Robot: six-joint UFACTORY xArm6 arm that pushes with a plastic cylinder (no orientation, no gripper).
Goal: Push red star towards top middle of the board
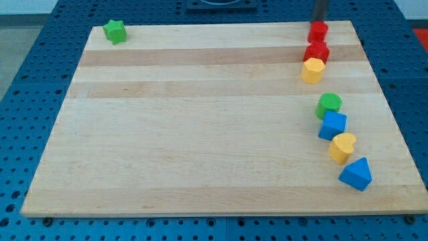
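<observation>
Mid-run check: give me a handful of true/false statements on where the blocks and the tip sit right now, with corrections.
1. My tip is at the view's top right, just above the upper red block. True.
2. The green star sits at the board's bottom left. False: it is at the top left corner.
3. The yellow hexagon touches the lower red block. True.
4. The green cylinder lies alone mid-board. False: it adjoins the blue cube near the right edge.
5. The yellow heart lies between the blue cube and the blue triangle. True.
</observation>
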